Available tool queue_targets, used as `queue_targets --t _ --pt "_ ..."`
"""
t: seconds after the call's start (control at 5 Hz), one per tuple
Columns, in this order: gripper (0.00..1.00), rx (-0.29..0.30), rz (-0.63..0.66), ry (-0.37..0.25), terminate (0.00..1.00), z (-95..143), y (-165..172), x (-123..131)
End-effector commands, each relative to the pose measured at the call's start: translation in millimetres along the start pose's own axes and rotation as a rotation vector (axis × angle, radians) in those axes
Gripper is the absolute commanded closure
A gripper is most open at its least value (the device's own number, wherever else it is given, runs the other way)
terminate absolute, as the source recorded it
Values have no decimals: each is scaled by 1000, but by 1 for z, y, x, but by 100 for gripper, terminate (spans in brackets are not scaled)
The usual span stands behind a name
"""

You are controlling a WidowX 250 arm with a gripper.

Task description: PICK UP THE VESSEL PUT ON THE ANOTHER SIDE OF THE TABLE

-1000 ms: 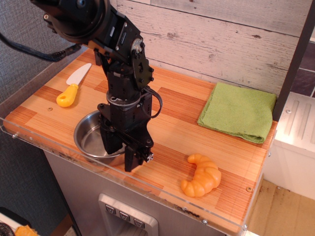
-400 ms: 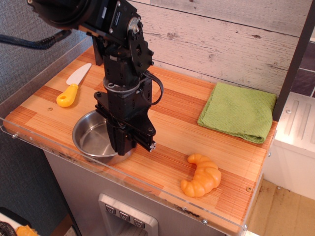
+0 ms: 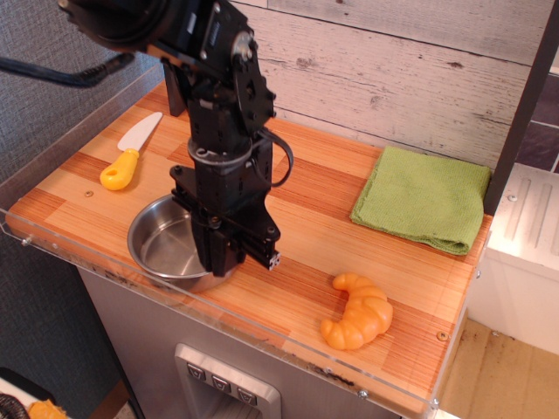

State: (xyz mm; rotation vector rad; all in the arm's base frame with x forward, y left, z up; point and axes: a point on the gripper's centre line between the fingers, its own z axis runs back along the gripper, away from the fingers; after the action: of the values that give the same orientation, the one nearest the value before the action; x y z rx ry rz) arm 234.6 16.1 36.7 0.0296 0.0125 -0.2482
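The vessel (image 3: 160, 246) is a small round shiny steel pan at the front left of the striped wooden table (image 3: 319, 214), close to the clear front rim. Its wire handle is hidden behind the arm. My gripper (image 3: 218, 267) points down over the pan's right rim. Its fingers look closed on that rim. The black arm covers the right part of the pan.
An orange croissant (image 3: 358, 312) lies at the front right. A folded green cloth (image 3: 424, 196) lies at the back right. A yellow-handled white knife (image 3: 127, 155) lies at the back left. A white plank wall runs behind, and a dark post stands at the right.
The fingers stood apart, lower, astride the pan's right rim. Now they have come together and the gripper sits a little higher. The pan has shifted slightly to the left.
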Motion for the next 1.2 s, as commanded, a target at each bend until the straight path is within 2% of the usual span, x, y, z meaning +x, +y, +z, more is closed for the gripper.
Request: queue_targets --t 0.0,0.2,0.4,1.0 --pt "0 1 -30 0 0 -12 6 9" --pt "0 0 -27 5 0 -14 6 9" --pt "100 -8 -31 -4 0 -14 5 9" --pt "100 -3 -18 -9 0 -12 5 8"
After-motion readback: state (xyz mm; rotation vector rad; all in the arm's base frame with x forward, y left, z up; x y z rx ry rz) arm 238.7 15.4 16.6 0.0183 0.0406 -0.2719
